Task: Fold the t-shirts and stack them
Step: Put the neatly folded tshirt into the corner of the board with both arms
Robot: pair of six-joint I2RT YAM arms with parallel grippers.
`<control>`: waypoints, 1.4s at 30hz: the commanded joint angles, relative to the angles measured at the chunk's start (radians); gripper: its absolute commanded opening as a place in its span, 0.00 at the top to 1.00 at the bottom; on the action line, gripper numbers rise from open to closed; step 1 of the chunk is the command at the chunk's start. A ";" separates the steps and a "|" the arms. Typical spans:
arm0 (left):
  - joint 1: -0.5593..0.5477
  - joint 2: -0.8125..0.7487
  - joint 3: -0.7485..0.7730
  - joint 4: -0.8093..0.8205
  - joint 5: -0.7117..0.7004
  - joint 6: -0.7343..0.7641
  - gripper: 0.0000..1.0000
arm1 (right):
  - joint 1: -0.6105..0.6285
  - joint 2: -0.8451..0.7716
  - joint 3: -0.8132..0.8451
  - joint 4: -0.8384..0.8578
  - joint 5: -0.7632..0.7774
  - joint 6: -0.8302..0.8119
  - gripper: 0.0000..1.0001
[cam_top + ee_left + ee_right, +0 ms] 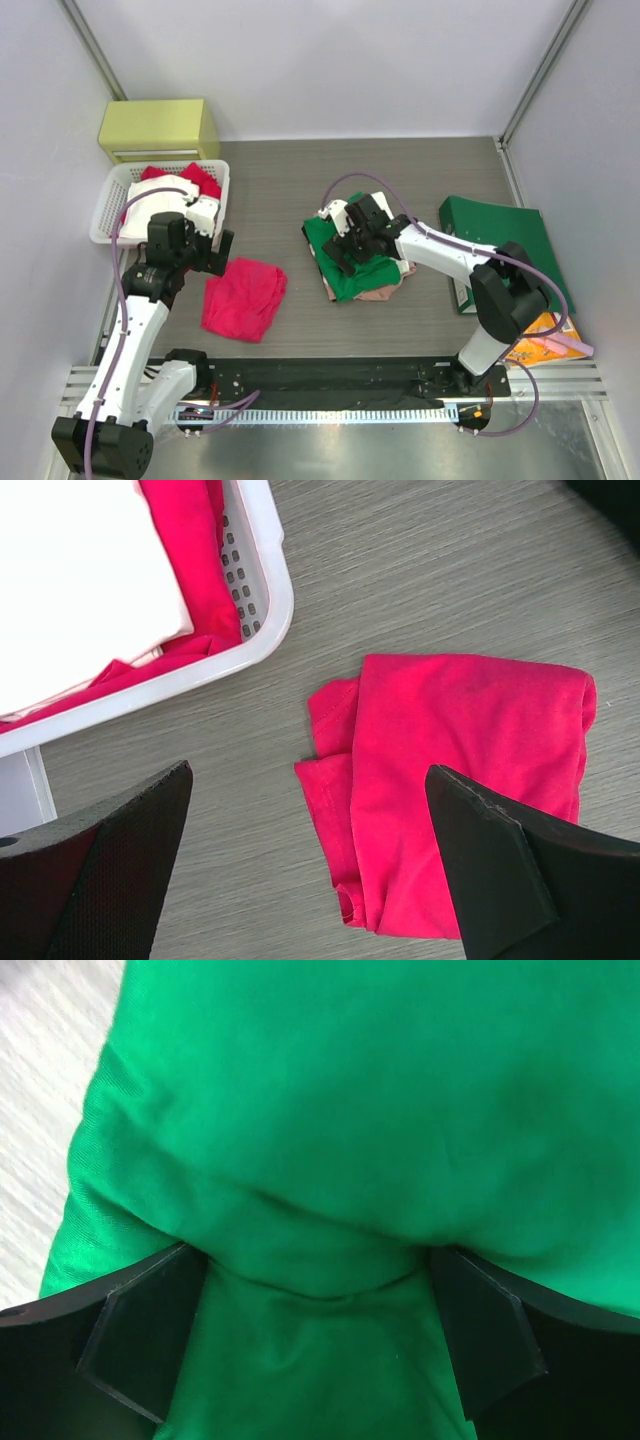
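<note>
Right claw point(312, 1255) spread on rumpled green t-shirt point(350, 1110), left claw point(310, 773) spread above soft red t-shirt point(470, 790)

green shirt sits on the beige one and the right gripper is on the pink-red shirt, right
Not quite. The right gripper is on the green shirt, not the pink-red shirt; the right wrist view shows green cloth between its fingers. The green shirt does sit on the beige one.

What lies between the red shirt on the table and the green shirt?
Nothing. In the top view, only bare table separates the red shirt from the green shirt.
</note>
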State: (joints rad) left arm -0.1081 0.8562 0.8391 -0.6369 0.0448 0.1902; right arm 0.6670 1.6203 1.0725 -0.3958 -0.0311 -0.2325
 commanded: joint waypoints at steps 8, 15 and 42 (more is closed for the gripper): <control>0.004 -0.051 -0.008 0.014 -0.002 -0.001 0.00 | -0.033 0.251 0.128 0.080 0.007 -0.013 0.00; 0.005 -0.057 -0.009 0.006 0.003 0.000 0.00 | -0.156 0.305 0.179 0.081 -0.013 -0.010 0.00; 0.004 -0.034 0.014 -0.010 0.027 -0.011 0.00 | -0.434 0.363 0.233 0.137 -0.032 -0.047 0.00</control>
State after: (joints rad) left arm -0.1081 0.8146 0.8314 -0.6556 0.0521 0.1898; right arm 0.2615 1.9308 1.3407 -0.1448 -0.1516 -0.2478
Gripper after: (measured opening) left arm 0.996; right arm 0.996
